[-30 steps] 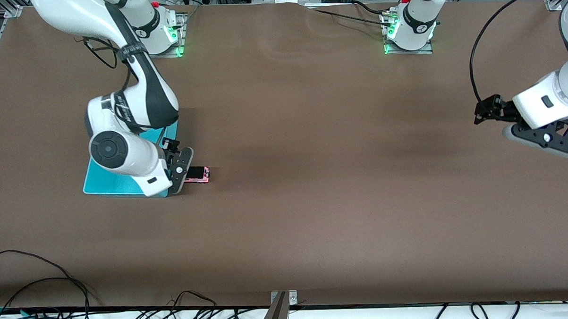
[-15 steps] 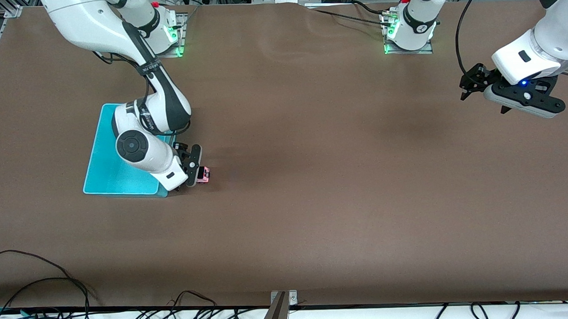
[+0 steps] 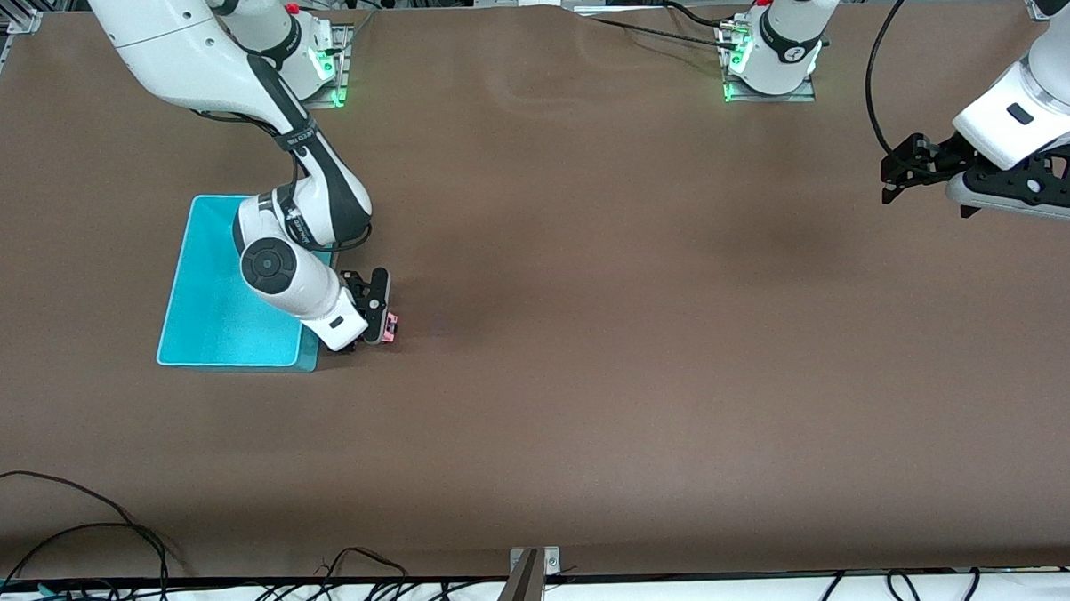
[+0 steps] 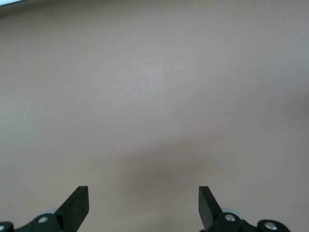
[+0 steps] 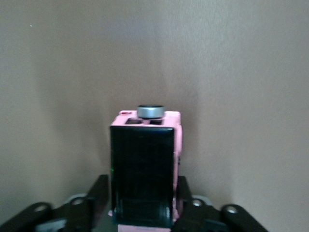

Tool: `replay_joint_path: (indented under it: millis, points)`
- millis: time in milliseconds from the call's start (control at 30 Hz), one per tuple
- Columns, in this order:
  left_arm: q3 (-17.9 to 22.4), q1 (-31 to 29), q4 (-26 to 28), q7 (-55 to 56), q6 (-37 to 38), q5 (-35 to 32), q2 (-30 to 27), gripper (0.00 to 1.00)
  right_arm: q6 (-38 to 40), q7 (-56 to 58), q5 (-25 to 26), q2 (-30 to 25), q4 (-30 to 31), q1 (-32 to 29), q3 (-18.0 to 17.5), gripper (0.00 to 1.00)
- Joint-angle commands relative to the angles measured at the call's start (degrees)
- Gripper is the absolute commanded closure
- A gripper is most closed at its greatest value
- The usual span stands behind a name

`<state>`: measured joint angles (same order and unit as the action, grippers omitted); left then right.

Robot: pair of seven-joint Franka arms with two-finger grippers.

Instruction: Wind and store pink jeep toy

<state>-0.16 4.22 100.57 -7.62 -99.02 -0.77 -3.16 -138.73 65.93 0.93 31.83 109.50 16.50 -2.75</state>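
Both right pincer (image 5: 143, 203) fingers flanking pink jeep toy (image 5: 144, 169)

Front view — high camera across the table (image 3: 590, 334), facing both robot bases along its top edge; takes in the whole table plus cables at the near edge.

Left wrist view — looks past the left end effector (image 4: 143, 205) down onto bare table, from well above it.

Right wrist view — sits very close over the pink jeep toy (image 5: 144, 169), between the right end effector's fingers (image 5: 99, 191). The front view shares that toy (image 3: 390, 328), beside the turquoise bin (image 3: 224, 302).
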Motion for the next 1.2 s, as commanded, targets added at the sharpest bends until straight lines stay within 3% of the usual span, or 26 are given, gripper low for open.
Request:
replay_joint_path:
  millis: [0,134,401,568,734,901,1169]
  points:
    - [0.6,0.0,-2.4,0.7,1.7,1.5,1.4,0.00,0.1,3.2,0.7,-1.7,-0.3,0.2,-0.2,0.89]
    - [0.4,0.4,-3.4,0.8,2.9,1.5,1.7,0.00,3.9,4.0,0.7,-4.8,-1.9,0.2,-0.2,0.89]
    - [0.7,-0.1,-4.1,0.9,3.8,1.6,2.0,0.00,26.8,4.1,0.2,-8.9,-13.6,-0.7,0.6,0.89]
    - [0.6,0.1,-4.3,0.9,3.8,1.6,2.3,0.00,36.1,4.2,0.0,-11.8,-17.0,-1.4,1.8,0.89]
    - [0.6,0.1,-4.9,0.9,3.8,1.7,2.6,0.00,40.8,8.0,-3.6,-15.3,-16.9,-4.4,4.1,0.89]
    - [0.6,0.1,-4.9,0.9,3.8,1.7,2.8,0.00,44.1,15.6,-7.3,-15.5,-16.2,-5.3,10.0,0.89]
    - [0.6,0.1,-4.9,0.9,3.8,1.7,2.8,0.00,40.9,24.5,-8.6,-15.6,-9.1,-5.2,15.1,0.89]
